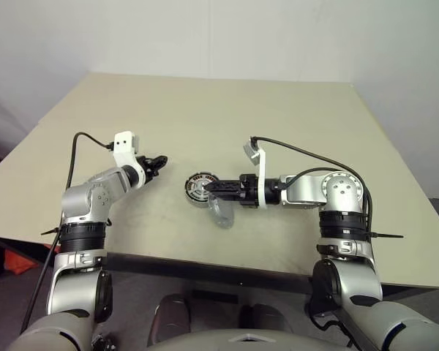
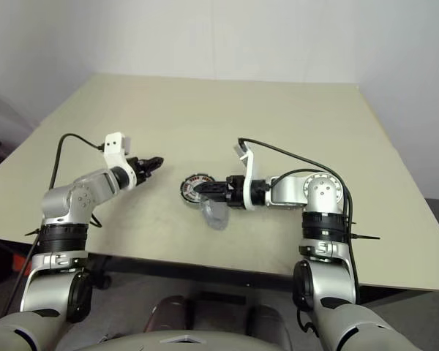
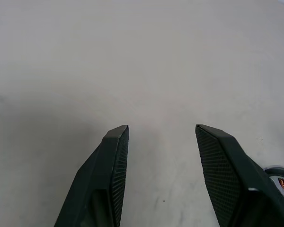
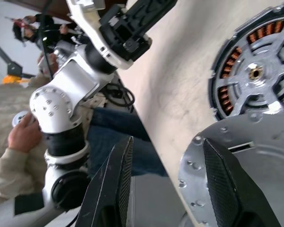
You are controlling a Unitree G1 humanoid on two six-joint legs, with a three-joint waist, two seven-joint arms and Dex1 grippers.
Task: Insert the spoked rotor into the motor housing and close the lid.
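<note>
Head views: A beige bench (image 1: 205,110) stands against a pale wall. The motor housing (image 1: 200,187) lies near the front edge, at mid-width, partly hidden by the right gripper (image 1: 211,188), with a silvery lid (image 1: 221,210) just beside it. The left gripper (image 1: 161,160) hovers nearby.
Left wrist view: Fingers (image 3: 106,179) parted, nothing between them; the housing is cut off at the frame's edge.
Right wrist view: Fingers (image 4: 227,189) spread, grasping nothing. Copper windings ring the dark-rimmed housing around silvery spokes. A person's hand (image 4: 23,135) shows beyond the bench.
</note>
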